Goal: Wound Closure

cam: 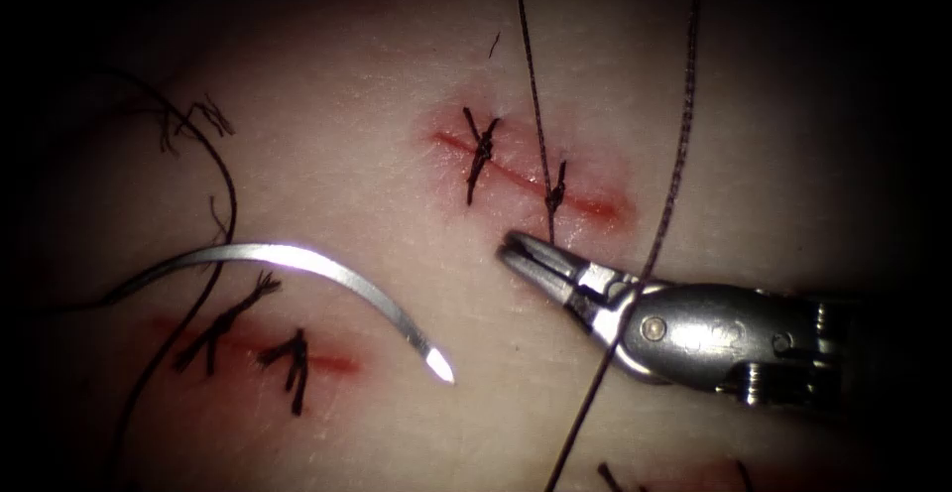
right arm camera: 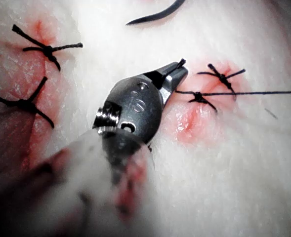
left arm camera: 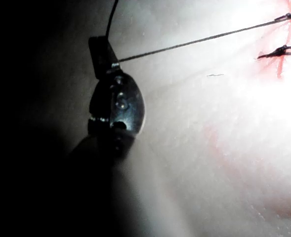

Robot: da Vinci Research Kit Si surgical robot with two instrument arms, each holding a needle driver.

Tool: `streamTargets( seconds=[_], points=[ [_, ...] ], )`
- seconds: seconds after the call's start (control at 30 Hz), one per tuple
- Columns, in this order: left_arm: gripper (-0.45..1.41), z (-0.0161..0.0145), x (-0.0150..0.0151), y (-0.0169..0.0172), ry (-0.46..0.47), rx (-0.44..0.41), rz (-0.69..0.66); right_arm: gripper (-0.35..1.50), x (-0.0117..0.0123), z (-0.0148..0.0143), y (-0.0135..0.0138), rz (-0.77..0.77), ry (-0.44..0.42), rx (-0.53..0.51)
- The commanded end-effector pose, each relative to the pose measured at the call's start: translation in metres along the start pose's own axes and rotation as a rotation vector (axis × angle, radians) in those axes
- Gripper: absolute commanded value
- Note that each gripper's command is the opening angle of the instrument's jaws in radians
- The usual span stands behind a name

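Observation:
The upper cut in the tissue carries two stitches. From its right knot a thread runs taut up out of view. My left tool is shut on that thread, well away from the knot. My right tool sits just below the knot, jaws shut on the short thread end there. The curved needle lies free on the tissue left of the cut, held by neither tool, its tip bare.
A second strand crosses from the top past my right tool's wrist to the bottom edge. Another cut at lower left has two tied stitches. Loose thread curls over the needle's blunt end.

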Motion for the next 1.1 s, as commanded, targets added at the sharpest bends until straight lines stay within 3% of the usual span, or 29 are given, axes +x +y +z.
streamTargets(
  seconds=[0.03,0.23,0.27,0.3,0.37,0.43,0.6,0.77,0.9,1.03,1.1],
  points=[
    [-0.45,0.0006,-0.0002,-0.0003,-0.001,0.006,-0.002,-0.35,-0.0002,0.0009,-0.0003,0.007,0.002,0.000],
    [-0.45,0.0005,0.0003,0.0010,0.013,0.009,-0.003,-0.35,0.0006,0.0012,0.0003,0.069,0.015,-0.057],
    [-0.45,0.0005,0.0006,0.0016,0.024,0.004,-0.004,0.00,0.0011,0.0012,0.0006,0.099,0.014,-0.058],
    [-0.45,0.0005,0.0009,0.0020,0.033,0.004,0.000,0.05,0.0015,0.0011,0.0008,0.115,0.011,-0.060],
    [-0.45,0.0004,0.0017,0.0031,0.058,-0.004,-0.028,-0.03,0.0025,0.0009,0.0012,0.144,0.007,-0.062],
    [-0.45,0.0001,0.0026,0.0041,0.077,-0.009,-0.052,0.39,0.0033,0.0008,0.0017,0.172,0.005,-0.060],
    [-0.45,-0.0008,0.0062,0.0063,0.102,-0.031,-0.099,0.94,0.0051,0.0002,0.0032,0.230,0.028,-0.065],
    [-0.45,-0.0020,0.0104,0.0073,0.128,-0.036,-0.141,1.15,0.0063,-0.0004,0.0045,0.296,0.029,-0.058],
    [-0.45,-0.0028,0.0143,0.0075,0.167,-0.033,-0.181,1.03,0.0068,-0.0005,0.0060,0.370,0.006,-0.036],
    [-0.45,-0.0034,0.0188,0.0095,0.177,-0.041,-0.205,1.03,0.0064,0.0003,0.0099,0.465,-0.015,-0.066],
    [-0.45,-0.0035,0.0195,0.0102,0.177,-0.044,-0.205,1.06,0.0059,0.0006,0.0108,0.477,-0.022,-0.076]
  ],
)
